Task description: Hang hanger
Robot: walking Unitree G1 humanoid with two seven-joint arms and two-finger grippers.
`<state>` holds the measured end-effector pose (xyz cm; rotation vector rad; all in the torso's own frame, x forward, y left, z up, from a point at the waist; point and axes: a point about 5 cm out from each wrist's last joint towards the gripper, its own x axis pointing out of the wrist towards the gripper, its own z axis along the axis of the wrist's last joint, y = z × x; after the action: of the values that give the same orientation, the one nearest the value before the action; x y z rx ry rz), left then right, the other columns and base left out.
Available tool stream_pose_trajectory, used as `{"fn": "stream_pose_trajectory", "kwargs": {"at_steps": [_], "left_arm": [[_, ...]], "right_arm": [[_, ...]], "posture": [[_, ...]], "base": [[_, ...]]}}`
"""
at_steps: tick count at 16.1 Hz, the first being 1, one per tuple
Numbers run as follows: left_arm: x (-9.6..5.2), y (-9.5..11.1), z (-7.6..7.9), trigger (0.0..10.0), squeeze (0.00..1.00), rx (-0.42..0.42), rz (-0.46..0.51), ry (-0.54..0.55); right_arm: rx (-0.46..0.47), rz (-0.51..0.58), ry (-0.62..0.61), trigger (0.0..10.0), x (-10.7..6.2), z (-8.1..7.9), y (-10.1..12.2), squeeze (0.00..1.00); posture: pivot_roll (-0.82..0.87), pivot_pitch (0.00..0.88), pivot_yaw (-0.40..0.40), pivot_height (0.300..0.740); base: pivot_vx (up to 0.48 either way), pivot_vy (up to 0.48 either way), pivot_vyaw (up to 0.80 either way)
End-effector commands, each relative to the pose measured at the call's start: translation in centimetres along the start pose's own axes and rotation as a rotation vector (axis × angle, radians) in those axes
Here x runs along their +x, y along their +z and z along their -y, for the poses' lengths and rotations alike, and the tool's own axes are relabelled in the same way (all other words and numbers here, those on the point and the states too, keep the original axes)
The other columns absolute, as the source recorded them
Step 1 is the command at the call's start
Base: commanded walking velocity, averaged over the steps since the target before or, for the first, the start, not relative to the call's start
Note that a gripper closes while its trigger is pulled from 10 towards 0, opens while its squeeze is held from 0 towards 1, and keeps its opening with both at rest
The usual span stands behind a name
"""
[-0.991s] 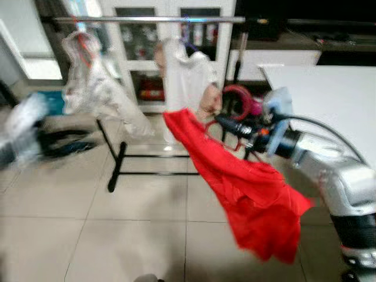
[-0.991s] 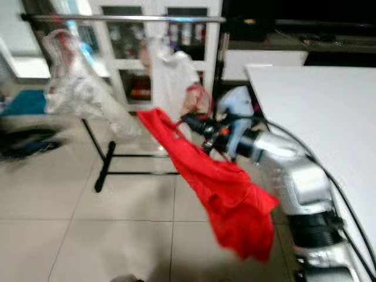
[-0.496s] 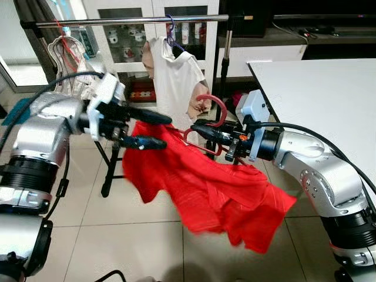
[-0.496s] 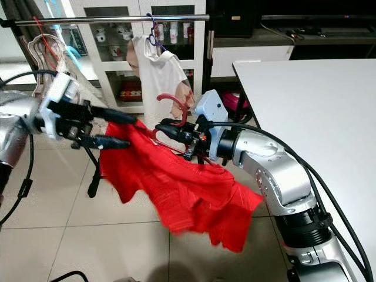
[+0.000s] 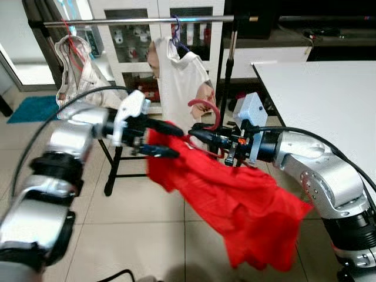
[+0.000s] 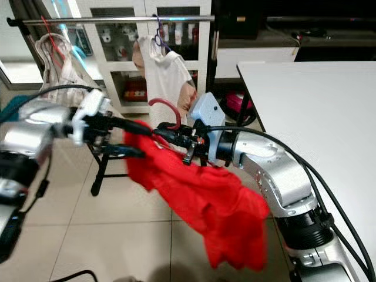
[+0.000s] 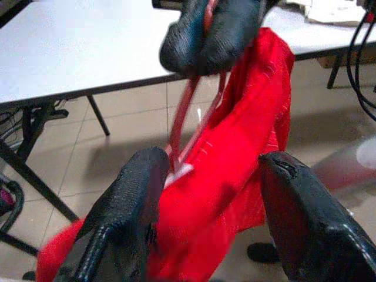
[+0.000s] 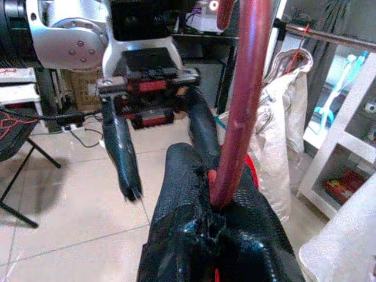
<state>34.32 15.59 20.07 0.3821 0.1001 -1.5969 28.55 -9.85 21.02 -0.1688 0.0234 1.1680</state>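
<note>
Right wrist view: our right gripper (image 8: 220,220) pinches dark-red plastic hanger (image 8: 241,100); left gripper (image 5: 170,140) spread, straddling red cloth garment (image 5: 235,194).

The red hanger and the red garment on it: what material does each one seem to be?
The red hanger looks like smooth plastic, perhaps a coating over wire: its hook is thick, rounded and slightly glossy where the right gripper holds it. The red garment looks like thin matte woven or knit cloth, as it drapes in soft folds.

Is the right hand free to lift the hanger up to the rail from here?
Probably yes. The right hand grips the red hanger below the rail, with bare rail left of the white shirt. The left hand sits open at the red cloth.
</note>
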Motion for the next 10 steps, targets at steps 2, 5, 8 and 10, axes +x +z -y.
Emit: {"fn": "stream_pose_trajectory", "kwargs": {"at_steps": [2, 5, 8, 10], "left_arm": [[1.39, 0.77, -0.38, 2.9, 0.00, 0.013, -0.002, -0.055], [1.78, 0.93, -0.38, 0.0, 0.00, -0.016, 0.015, -0.088], [1.40, 0.57, -0.47, 0.0, 0.00, -0.013, -0.015, -0.077], [1.11, 0.49, -0.43, 0.0, 0.00, -0.015, -0.031, -0.076]], "right_arm": [[-0.056, 0.073, 0.128, 0.0, 1.04, -2.09, 1.76, 0.00], [-0.053, 0.072, 0.133, 0.0, 1.01, -2.16, 1.74, 0.00], [-0.056, 0.071, 0.130, 0.0, 0.90, -1.92, 1.84, 0.00], [-0.060, 0.073, 0.124, 0.0, 0.78, -1.69, 1.99, 0.00]], "posture": [[-0.15, 0.000, 0.097, 0.740], [-0.16, 0.000, 0.100, 0.740], [-0.15, 0.000, 0.097, 0.740], [-0.15, 0.000, 0.095, 0.740]], "base": [[0.000, 0.000, 0.00], [0.000, 0.000, 0.00], [0.000, 0.000, 0.00], [0.000, 0.000, 0.00]]}}
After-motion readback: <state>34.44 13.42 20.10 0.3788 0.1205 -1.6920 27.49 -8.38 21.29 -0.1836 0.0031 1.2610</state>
